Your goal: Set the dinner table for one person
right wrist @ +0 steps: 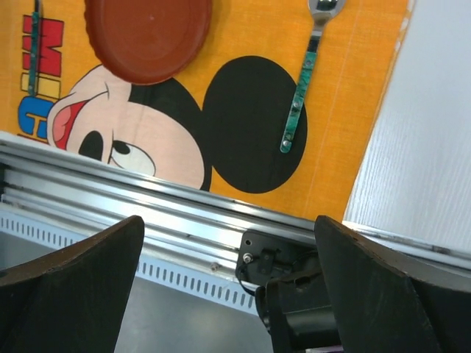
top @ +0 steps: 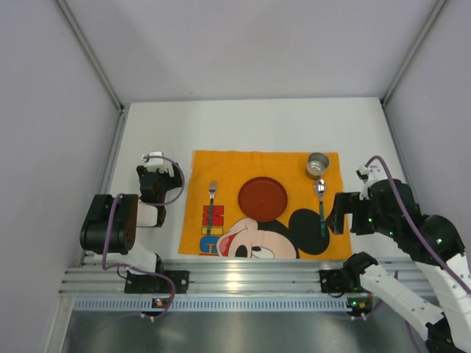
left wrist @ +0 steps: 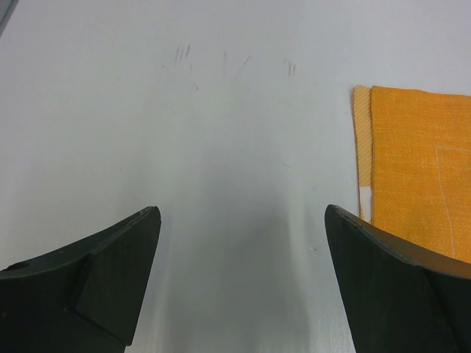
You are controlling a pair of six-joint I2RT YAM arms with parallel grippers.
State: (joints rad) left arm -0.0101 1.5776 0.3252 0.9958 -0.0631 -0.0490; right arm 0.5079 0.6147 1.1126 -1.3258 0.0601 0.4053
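Finishing the setting, by the look of it: both arms sit off the mat, jaws wide apart and empty.
The table (top: 250, 125) spans the space between the walls. It carries the mat (top: 221, 165) with plate (top: 263, 198) central, cup (top: 318, 165) far right, spoon (top: 321, 206) right and fork (top: 212, 206) left. The left gripper (left wrist: 241, 213) hangs over bare table and the right gripper (right wrist: 228, 220) by the mat's right edge. Next is probably only a retreat.

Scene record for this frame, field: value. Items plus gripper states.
placemat: orange Mickey cloth, on dinner table
plate: red, centre of placemat
fork: left of plate
spoon: right of plate
cup: metal, beyond spoon
left gripper: open, empty, over bare table
right gripper: open, empty, by placemat's right edge
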